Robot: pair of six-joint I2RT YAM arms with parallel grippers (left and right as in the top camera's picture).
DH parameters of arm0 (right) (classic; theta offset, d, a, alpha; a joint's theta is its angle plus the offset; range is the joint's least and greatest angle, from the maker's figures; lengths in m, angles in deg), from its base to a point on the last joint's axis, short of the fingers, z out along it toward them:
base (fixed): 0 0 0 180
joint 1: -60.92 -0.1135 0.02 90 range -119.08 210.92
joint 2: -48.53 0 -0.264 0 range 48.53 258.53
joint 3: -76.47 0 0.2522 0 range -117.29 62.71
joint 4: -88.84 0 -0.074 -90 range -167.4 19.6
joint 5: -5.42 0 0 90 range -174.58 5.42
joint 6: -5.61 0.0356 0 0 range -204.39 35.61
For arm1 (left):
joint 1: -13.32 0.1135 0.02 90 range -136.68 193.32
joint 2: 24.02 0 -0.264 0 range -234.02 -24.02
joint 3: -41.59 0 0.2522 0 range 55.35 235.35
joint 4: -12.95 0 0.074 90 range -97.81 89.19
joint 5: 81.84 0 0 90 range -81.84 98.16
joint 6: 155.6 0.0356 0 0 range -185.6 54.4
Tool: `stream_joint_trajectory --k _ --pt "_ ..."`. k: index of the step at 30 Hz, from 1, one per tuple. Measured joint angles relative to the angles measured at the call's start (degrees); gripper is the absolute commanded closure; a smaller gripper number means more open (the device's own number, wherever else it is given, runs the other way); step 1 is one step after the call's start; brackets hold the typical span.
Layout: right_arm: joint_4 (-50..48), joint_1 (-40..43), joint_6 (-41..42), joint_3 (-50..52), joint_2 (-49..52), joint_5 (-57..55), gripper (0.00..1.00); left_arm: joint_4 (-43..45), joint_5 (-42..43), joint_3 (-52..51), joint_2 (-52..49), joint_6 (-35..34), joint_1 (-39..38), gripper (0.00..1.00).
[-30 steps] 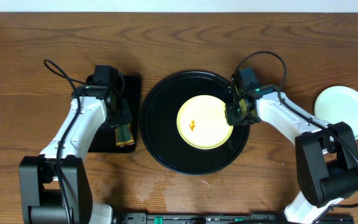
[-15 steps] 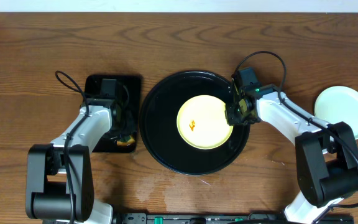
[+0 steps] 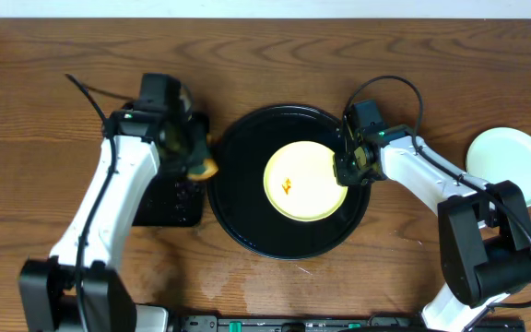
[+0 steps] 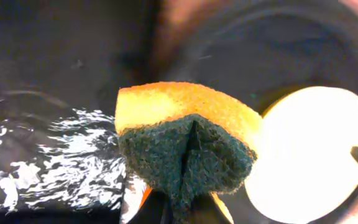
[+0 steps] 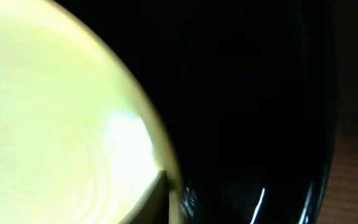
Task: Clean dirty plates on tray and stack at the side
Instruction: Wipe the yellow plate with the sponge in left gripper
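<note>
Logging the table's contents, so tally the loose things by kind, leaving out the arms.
Plates: 2 (yellow plate, pale plate)
Trays: 2 (round tray, rectangular tray)
Sponges: 1 (orange-and-dark sponge)
Total: 5

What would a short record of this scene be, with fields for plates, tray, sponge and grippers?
tray: round, black, holds one plate
yellow plate: centred on tray, orange smear
white plate: on table, right of tray
sponge: orange, dark pad, by tray's left rim
left gripper: shut on sponge
right gripper: at yellow plate's right rim; grip unclear
</note>
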Motion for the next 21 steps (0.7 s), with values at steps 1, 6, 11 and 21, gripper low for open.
stream_joint_trajectory --k 1,6,11,21 --pt "0.0 0.0 0.2 0.0 0.0 0.0 0.99 1.1 0.9 0.2 0.3 -0.4 -1.7 0.93" --pt "-0.2 0.0 2.5 0.0 -0.1 0.2 0.99 7.9 2.7 0.1 -1.9 -3.9 -10.7 0.92" --pt "-0.2 0.0 4.0 0.0 -0.1 0.0 0.99 14.2 3.5 0.0 -6.9 -9.2 -18.8 0.93" --pt "0.2 -0.1 6.6 0.0 -0.1 -0.5 0.99 24.4 3.7 -0.1 -19.5 -19.6 -28.8 0.93"
